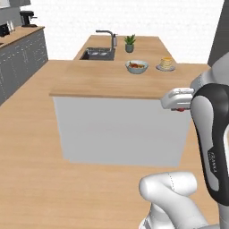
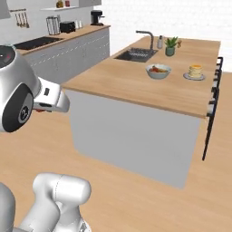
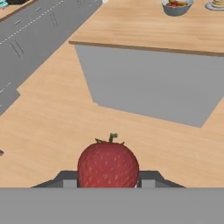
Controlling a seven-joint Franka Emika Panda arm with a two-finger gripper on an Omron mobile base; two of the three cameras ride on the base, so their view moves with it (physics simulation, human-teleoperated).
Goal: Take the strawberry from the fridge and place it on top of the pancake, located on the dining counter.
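Claw (image 3: 108,183) closed on the strawberry (image 3: 108,164), dark finger tips pressed against its left and right flanks in the hand view, green stalk pointing up. Berry carried in the air over the wooden floor (image 3: 52,131), short of the dining bench (image 1: 107,80) and above the level of its top (a speck of red under the white hand in the left base view, at the near right corner of the island). Further along that light wooden top, near its right edge: the pancake (image 1: 166,63) on a round grey plate (image 1: 165,68), well apart from the berry. Just left of the plate, a grey fruit bowl (image 1: 137,66). Beyond these, a sink (image 1: 97,54) with a tap (image 1: 106,36) and a small potted plant (image 1: 129,43).
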